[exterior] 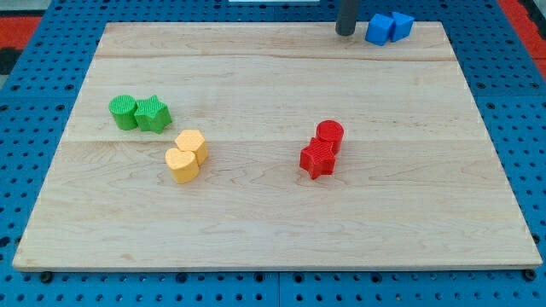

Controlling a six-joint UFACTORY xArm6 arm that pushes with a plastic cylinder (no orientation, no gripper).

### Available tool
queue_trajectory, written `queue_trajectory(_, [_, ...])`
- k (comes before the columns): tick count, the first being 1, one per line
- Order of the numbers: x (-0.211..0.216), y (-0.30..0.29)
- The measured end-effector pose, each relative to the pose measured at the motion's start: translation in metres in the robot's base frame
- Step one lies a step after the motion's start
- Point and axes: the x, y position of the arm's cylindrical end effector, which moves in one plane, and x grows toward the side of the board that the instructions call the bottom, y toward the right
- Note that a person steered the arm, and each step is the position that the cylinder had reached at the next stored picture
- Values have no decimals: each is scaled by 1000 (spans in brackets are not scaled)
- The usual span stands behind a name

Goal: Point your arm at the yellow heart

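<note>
Starting over by the board's (256, 51) left edge you've got two green blocks touching each other, a green cylinder (124, 112) and a green star (153, 113), roughly halfway between the top and bottom edges. Just down and toward the middle from those sit the two yellow ones, also touching: the yellow hexagon (193, 144) and, nearer the bottom edge, the yellow heart (182, 165), which is the one you're after. Past the middle, toward the right edge, there's a red cylinder (329, 134) pressed against a red star (317, 159). Up at the top edge near the right corner you'll find my tip (345, 32), sitting just left of a pair of blue blocks (389, 27) whose shapes I can't really make out. There's no hand to open or close here, just a bare rod, and it's holding nothing and touching nothing that I can see. My guess is the heart is a light, hard plastic piece that'll skate on that smooth wood with barely a nudge, so don't ram it. There's nothing to grab anyway. I'd come in on its open bottom side, away from the hexagon, and stop just short.
</note>
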Motion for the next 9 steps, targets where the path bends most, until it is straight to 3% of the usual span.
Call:
queue_trajectory(1, [60, -17])
queue_trajectory(5, [291, -187])
queue_trajectory(6, [299, -254])
queue_trajectory(9, [291, -221])
